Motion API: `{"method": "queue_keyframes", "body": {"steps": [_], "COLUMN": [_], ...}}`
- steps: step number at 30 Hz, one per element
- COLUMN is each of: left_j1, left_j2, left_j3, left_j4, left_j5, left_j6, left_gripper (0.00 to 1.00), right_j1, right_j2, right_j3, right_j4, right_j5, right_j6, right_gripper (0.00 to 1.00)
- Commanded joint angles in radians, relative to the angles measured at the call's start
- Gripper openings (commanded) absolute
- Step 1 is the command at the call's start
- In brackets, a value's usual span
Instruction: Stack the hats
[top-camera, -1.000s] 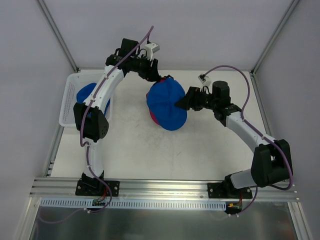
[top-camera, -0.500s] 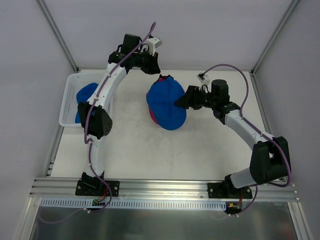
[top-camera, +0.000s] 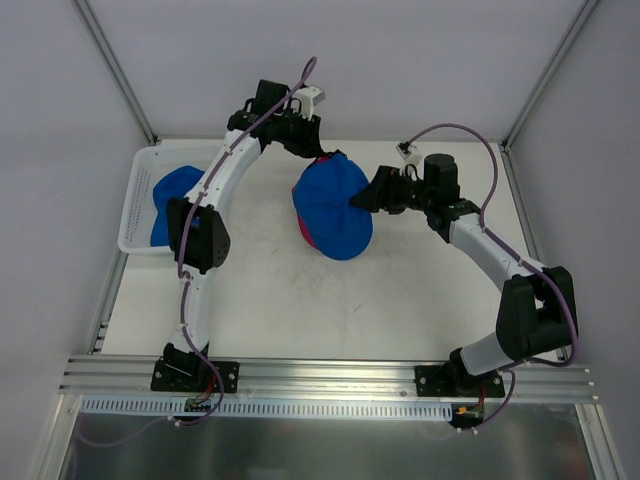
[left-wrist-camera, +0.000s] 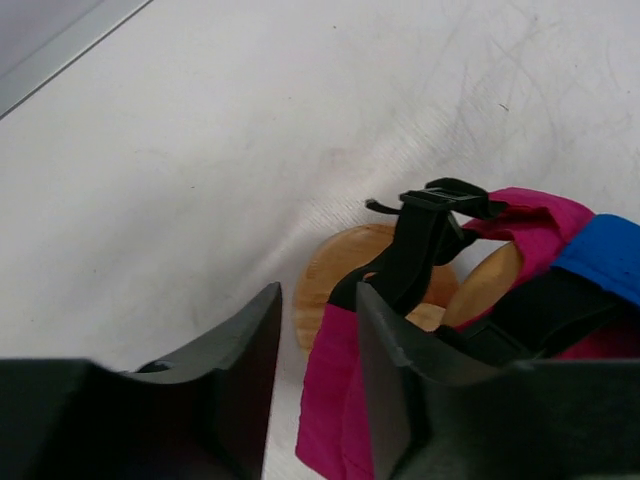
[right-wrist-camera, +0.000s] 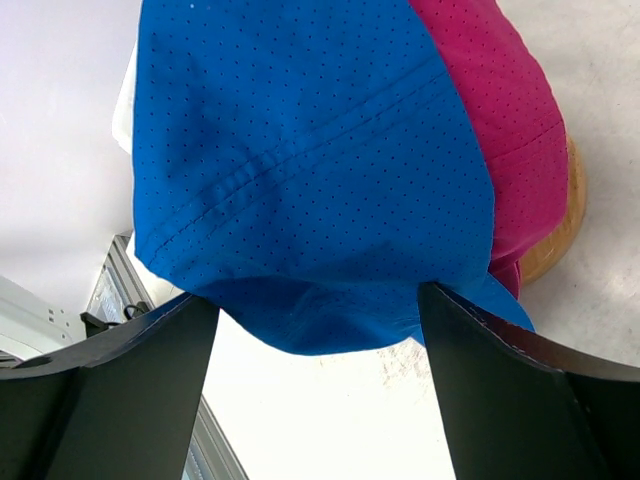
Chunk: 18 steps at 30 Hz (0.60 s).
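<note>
The blue hat (top-camera: 333, 210), seemingly soft and light and best pinched at its stiffer brim, caps the pink hat (left-wrist-camera: 335, 425) on the disc (left-wrist-camera: 330, 270) mid-tabletop (top-camera: 400, 300), with the right pincer (right-wrist-camera: 315, 300) gaping at its right edge and the left pincer (left-wrist-camera: 318, 310) slightly parted, empty, at the far strap (left-wrist-camera: 425, 235).

In the top view, the blue cap (top-camera: 333, 205) covered nearly all of the magenta cap (top-camera: 304, 236) beneath it, leaving only a sliver at its 8 o'clock edge. A second blue cap (top-camera: 166, 198) in the white basket (top-camera: 130, 200) sat partly behind the left arm. In the left wrist view, the wooden disc (left-wrist-camera: 325, 268) lay mostly under the magenta cap and its black strap (left-wrist-camera: 425, 235), and the blue cap ran off the frame at 3 o'clock. Whether the right gripper (right-wrist-camera: 317, 300) touched the blue cap could not be told.
</note>
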Motion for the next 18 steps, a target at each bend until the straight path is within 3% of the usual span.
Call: {"method": "queue_keyframes", "body": {"steps": [1,6,11,18], "left_j1": [0.032,0.05,0.073,0.07], "left_j2": [-0.115,-0.211,-0.333,-0.363], "left_j3": [-0.007,-0.047,-0.225,-0.299], "left_j4": [0.067,0.071,0.081,0.086], "left_j5": [0.035,0.071,0.18,0.277], "left_j6": [-0.056,-0.059,-0.042,-0.031], "left_gripper": [0.38,0.48,0.63,0.62], "right_j1": [-0.008,-0.008,-0.008,-0.008], "right_j2": [-0.005,-0.016,-0.034,-0.046], "right_j3": [0.044,0.04,0.032,0.021], "right_j4": [0.017,0.017,0.019,0.019], "right_j5": [-0.017,-0.013,-0.011,-0.011], "right_j6": [-0.007,-0.005,-0.004,0.001], "right_gripper": [0.84,0.84,0.84,0.84]}}
